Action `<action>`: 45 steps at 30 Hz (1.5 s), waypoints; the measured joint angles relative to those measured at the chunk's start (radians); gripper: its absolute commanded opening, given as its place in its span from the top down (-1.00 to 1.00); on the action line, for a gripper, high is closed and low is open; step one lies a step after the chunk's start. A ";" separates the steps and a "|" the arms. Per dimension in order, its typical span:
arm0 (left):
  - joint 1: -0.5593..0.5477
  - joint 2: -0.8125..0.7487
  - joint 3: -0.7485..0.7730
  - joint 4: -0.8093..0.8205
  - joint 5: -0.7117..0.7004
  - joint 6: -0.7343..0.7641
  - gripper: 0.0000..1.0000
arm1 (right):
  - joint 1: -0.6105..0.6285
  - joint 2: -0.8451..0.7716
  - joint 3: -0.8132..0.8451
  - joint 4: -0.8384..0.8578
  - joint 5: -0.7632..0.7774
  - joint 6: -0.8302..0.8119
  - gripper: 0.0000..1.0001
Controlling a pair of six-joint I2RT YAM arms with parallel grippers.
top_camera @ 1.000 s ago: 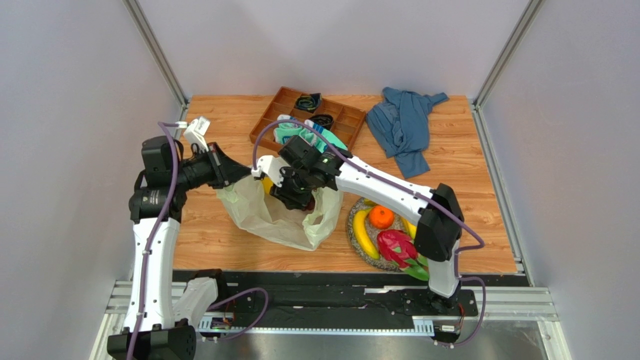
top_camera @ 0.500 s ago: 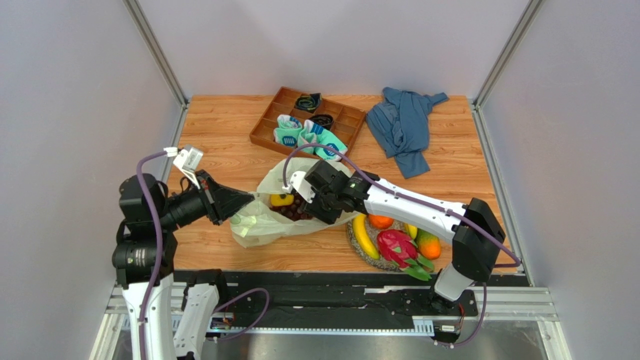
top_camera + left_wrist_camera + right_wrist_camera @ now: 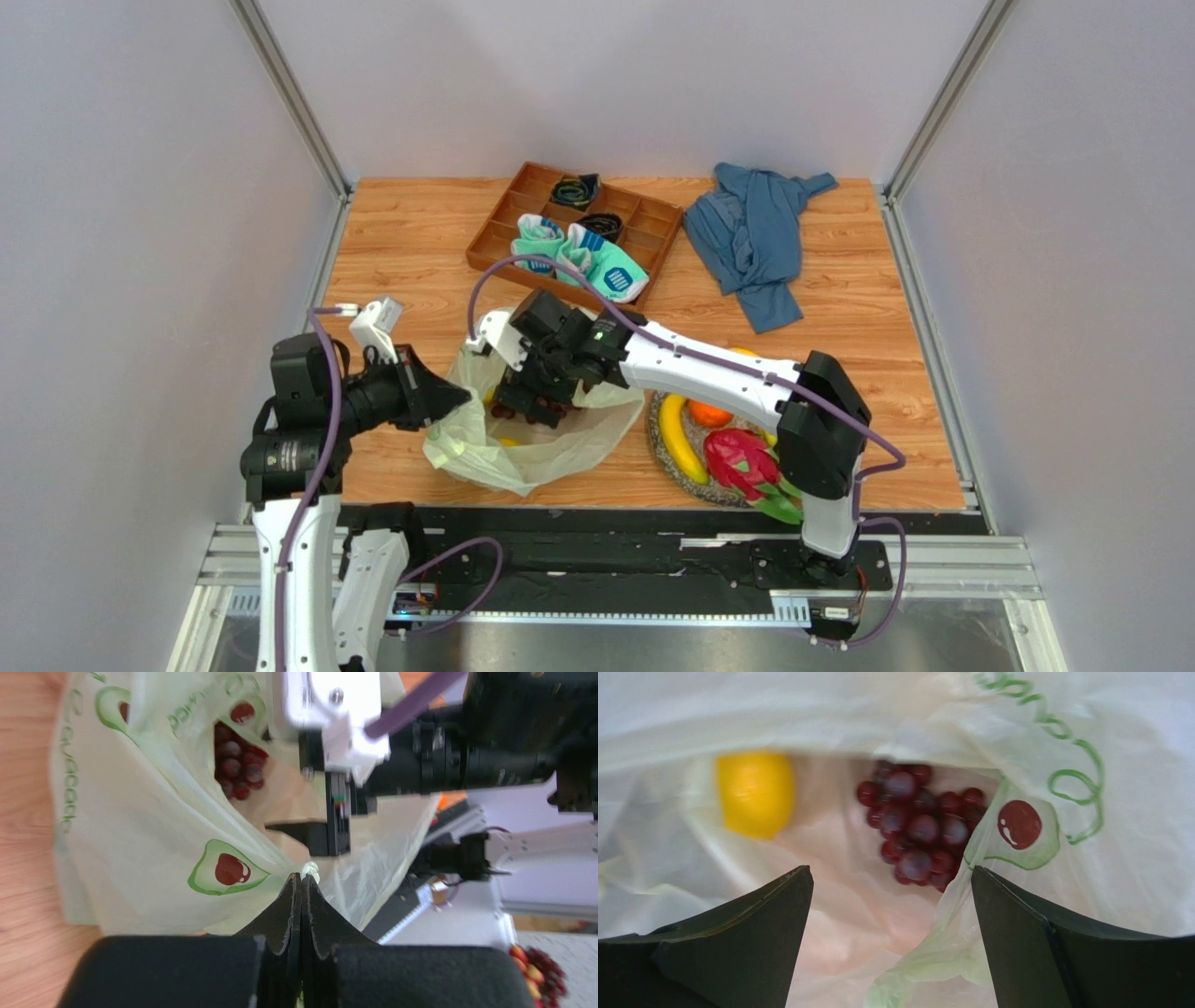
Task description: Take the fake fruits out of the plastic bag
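The pale yellow-green plastic bag (image 3: pixel 540 445) lies crumpled near the table's front, its mouth facing right. My left gripper (image 3: pixel 456 403) is shut on a pinch of the bag's left edge (image 3: pixel 307 871). My right gripper (image 3: pixel 891 871) is open and reaches into the bag's mouth, nothing between its fingers. Inside, just ahead of it, lie purple grapes (image 3: pixel 920 829) and a yellow fruit (image 3: pixel 756 794). The grapes (image 3: pixel 235 763) also show in the left wrist view. A banana (image 3: pixel 678 437), an orange (image 3: pixel 710 413) and a pink dragon fruit (image 3: pixel 739 462) lie outside the bag.
The fruits outside the bag rest on a round woven mat (image 3: pixel 657 451) right of it. A brown compartment tray (image 3: pixel 505 213) with teal-white socks (image 3: pixel 589 259) stands at the back. A blue cloth (image 3: pixel 758 231) lies at the back right.
My right gripper has opened wide and is still over the bag's mouth. My left gripper, still pinching the bag, has drawn its edge toward the table's near side.
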 measured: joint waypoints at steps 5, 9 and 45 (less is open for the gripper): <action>0.002 -0.024 0.097 -0.094 -0.228 0.078 1.00 | 0.071 0.043 0.013 0.004 -0.039 0.035 -0.81; 0.005 -0.022 0.113 -0.143 -0.344 0.119 1.00 | 0.097 0.124 0.084 0.007 -0.051 0.070 -0.82; 0.012 -0.004 0.109 -0.230 -0.201 0.224 1.00 | 0.097 0.541 0.507 0.134 0.299 0.150 -0.37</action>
